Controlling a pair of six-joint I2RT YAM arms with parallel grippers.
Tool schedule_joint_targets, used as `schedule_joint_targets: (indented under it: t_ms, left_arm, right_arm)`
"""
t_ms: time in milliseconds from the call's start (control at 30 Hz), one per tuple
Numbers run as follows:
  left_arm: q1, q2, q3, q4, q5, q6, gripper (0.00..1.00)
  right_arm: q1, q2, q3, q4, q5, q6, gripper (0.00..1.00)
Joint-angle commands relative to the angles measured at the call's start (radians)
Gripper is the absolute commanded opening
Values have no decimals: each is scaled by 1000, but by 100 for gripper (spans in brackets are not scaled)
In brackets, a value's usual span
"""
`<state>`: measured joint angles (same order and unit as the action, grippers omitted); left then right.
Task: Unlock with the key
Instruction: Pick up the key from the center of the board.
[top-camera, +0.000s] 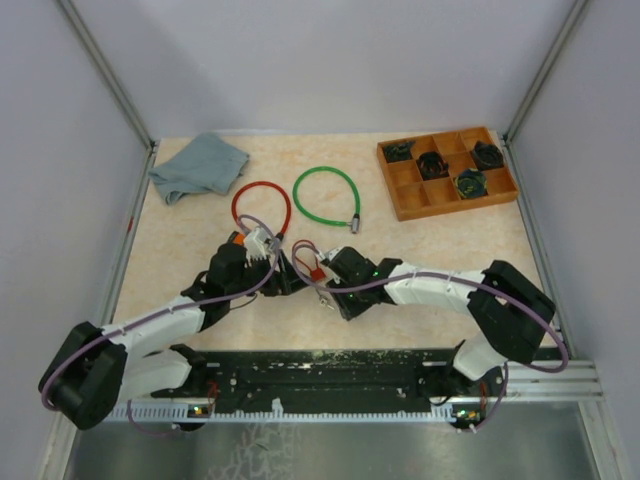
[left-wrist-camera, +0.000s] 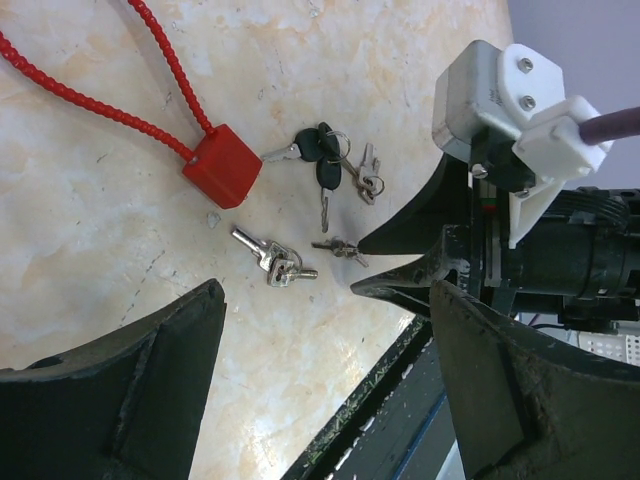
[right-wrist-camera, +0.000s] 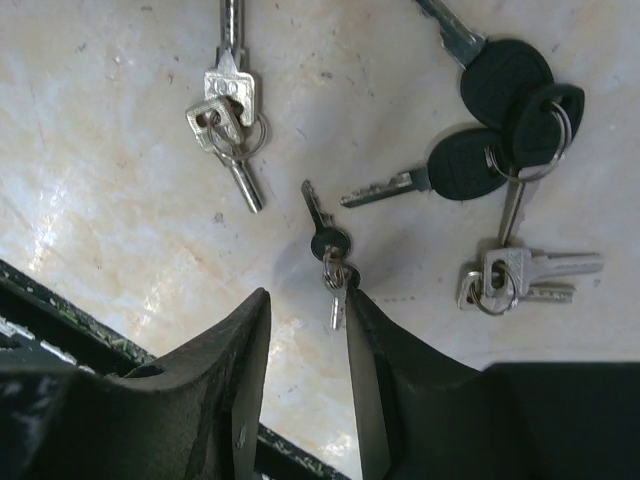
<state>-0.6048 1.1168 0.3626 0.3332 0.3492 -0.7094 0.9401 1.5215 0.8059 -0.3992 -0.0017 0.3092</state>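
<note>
**Right gripper part-open at the small key**

From above, we see both arms stretched to the middle of the worktop. The left gripper and right gripper are near each other, just below the red cable. The keys are too small to make out here.

In the left wrist view, the left gripper's fingers stand wide apart with nothing between them. Beyond them lies the lock, its cable running off to the upper left. The black keys lie just beside it. One blade points at the lock body and reaches it, but we cannot tell whether it is inserted. The silver keys lie below the lock. The small key lies flat, its long axis across the view, right at the right gripper's tips.

In the right wrist view, the right gripper is part-open, with a narrow gap between its fingers, and it grips nothing. The small key lies flat just ahead of that gap. Its blade points away, up and slightly left, and its dark head is toward the fingers. A second tiny key on its ring points back and touches the right-hand finger's inner edge.
</note>
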Motion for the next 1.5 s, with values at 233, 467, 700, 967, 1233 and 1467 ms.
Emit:
schedule_joint_targets:
  t_ms: [233, 467, 700, 967, 1233, 1467]
  left_arm:
    - [-5, -40, -21, 6, -16, 13, 88]
    - [-3, -34, -53, 40, -25, -27, 88]
    - [-1, -21, -51, 43, -20, -36, 88]
    - [5, -4, -62, 53, -13, -59, 87]
    - [11, -6, -80, 70, -8, -87, 87]
    - [13, 0, -110, 124, 22, -128, 87]
  right_arm:
    - [5, -37, 72, -58, 84, -78, 35]
    - [3, 24, 91, -20, 91, -88, 30]
    - [2, 65, 88, -4, 70, -90, 26]
    - [2, 91, 92, -16, 73, -90, 22]
    - [12, 94, 109, -67, 83, -101, 17]
    - [29, 119, 129, -99, 108, -92, 9]
